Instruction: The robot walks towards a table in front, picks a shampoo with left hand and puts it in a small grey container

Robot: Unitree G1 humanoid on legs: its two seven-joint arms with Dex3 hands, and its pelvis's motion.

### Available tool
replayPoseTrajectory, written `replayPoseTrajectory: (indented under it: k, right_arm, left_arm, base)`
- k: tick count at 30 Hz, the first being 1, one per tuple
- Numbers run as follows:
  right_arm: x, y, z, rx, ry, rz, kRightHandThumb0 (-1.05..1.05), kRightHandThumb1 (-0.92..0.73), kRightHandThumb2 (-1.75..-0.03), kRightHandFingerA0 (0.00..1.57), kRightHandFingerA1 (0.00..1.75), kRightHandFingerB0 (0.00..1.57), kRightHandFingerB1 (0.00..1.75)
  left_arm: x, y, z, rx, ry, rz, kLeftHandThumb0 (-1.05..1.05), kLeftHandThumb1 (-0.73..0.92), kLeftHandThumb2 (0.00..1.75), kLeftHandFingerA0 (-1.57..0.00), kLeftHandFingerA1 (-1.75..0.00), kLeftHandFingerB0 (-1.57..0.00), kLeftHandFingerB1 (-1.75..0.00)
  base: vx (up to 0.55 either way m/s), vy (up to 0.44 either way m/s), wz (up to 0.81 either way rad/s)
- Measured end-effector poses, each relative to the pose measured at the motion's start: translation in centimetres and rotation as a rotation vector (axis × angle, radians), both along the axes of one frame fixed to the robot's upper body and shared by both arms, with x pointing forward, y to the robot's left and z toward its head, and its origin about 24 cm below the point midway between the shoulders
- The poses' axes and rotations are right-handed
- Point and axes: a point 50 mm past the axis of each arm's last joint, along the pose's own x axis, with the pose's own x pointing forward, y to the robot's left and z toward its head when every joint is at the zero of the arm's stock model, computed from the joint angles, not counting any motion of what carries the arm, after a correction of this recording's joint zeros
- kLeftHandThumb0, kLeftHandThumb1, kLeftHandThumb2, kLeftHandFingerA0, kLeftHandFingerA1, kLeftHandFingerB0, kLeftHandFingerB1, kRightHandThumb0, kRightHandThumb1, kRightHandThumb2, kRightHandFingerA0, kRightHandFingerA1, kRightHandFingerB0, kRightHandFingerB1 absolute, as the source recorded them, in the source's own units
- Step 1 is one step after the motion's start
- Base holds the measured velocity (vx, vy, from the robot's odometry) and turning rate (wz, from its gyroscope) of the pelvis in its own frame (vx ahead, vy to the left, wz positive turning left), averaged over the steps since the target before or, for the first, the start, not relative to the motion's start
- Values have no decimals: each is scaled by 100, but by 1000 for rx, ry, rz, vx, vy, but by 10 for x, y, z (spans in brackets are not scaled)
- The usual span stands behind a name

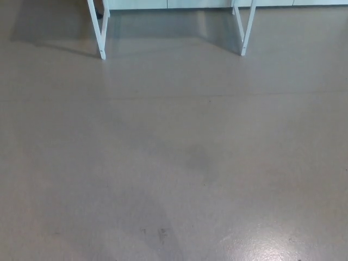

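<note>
Only the lower part of a white table shows at the top of the head view: its left leg (99,30) and its right leg (246,30) stand on the grey floor (174,163). The tabletop is cut off by the top edge of the picture. No shampoo and no grey container are visible. Neither of my hands nor any part of my arms shows.
A pale wall base or panel (174,4) runs behind the table legs. A faint seam (174,97) crosses the floor. A dark smudge (198,157) marks the middle, and light glares at the bottom right (272,247).
</note>
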Motion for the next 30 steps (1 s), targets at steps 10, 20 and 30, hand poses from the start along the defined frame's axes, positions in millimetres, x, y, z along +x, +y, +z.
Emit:
replayPoseTrajectory:
  k: [10,20,30]
  right_arm:
    - [-2,-6,2,-18,-18,-9,-25,-63,-59,65,42,48,37]
    - [-3,-2,0,-9,-19,-11,-26,-62,-58,67,42,49,37]
    - [-3,-1,0,-5,-29,-7,-25,-62,-58,67,43,49,37]
  left_arm:
    - [0,2,2,-9,-29,-9,-33,48,65,-55,-47,-40,-41]
    - [-1,3,2,-13,-35,-9,-35,47,66,-55,-48,-39,-41]
    - [0,6,5,3,-28,-25,-37,47,67,-48,-46,-39,-41]
  base:
    - [-55,-30,6]
    - [151,229,-13]
    - [284,73,9]
